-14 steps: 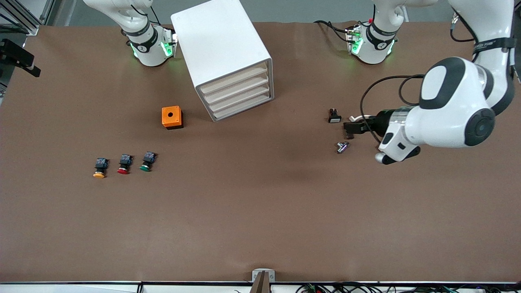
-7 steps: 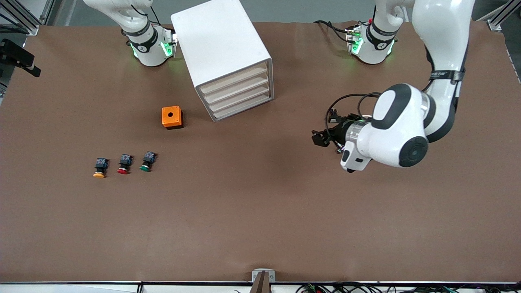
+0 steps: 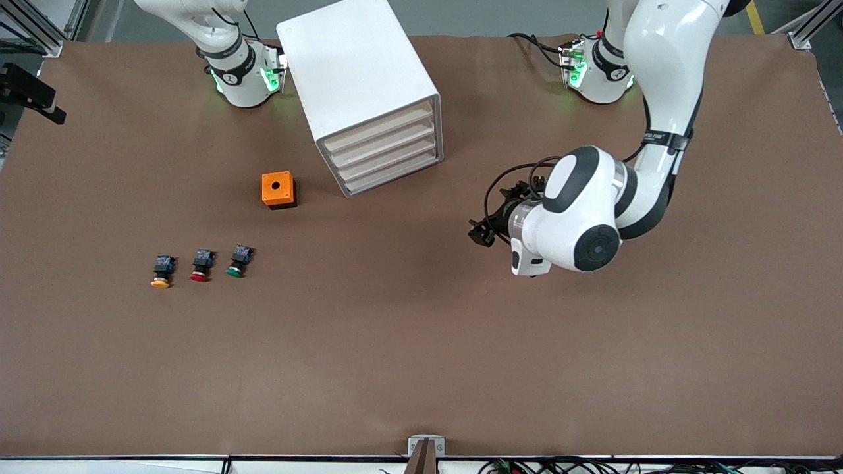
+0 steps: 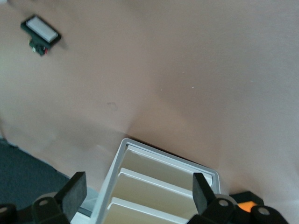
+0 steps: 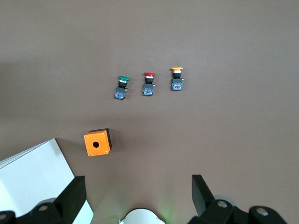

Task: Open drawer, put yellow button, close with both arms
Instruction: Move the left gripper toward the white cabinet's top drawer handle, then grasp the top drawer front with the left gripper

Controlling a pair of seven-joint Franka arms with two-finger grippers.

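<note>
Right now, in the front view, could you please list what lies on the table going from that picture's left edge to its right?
yellow button → red button → green button → orange box → cabinet → left gripper

Left gripper (image 3: 479, 232) hung low over mid-table, fingers (image 4: 74, 192) spread wide; right gripper (image 5: 135, 196) waited high, fingers apart.
</note>
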